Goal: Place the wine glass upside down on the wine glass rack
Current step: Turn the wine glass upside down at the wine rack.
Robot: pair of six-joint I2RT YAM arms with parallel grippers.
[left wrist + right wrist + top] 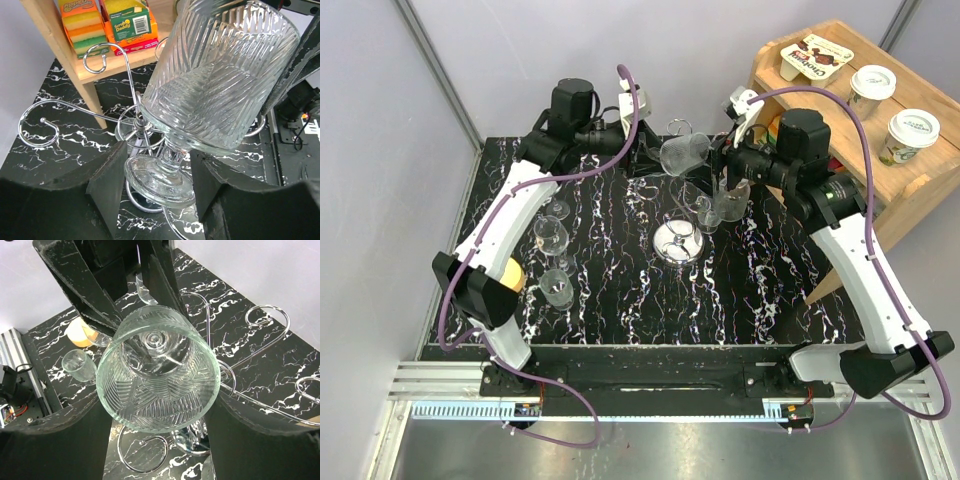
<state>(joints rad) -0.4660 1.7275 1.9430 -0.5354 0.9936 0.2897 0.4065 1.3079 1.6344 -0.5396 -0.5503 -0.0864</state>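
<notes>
While left claw point(157, 175) clamps its foot, wine glass point(220, 75) lies level over marbled bench point(760, 290), rim facing right claw point(157, 412), whose grip is unclear.

Top view: fixed high, behind left arm point(515, 225) and right arm point(865, 265), looking down and forward across whole desk point(620, 290), farthest out. Left wrist view: peering out between own jaws, very close on wine glass point(220, 75) from foot end, wooden shelf point(90, 90) beyond. Right wrist view: just as close, facing back other way, staring into glass mouth. Both wrist views share glass and wine glass rack point(677, 240); top view catches same pair mid-desk.
</notes>
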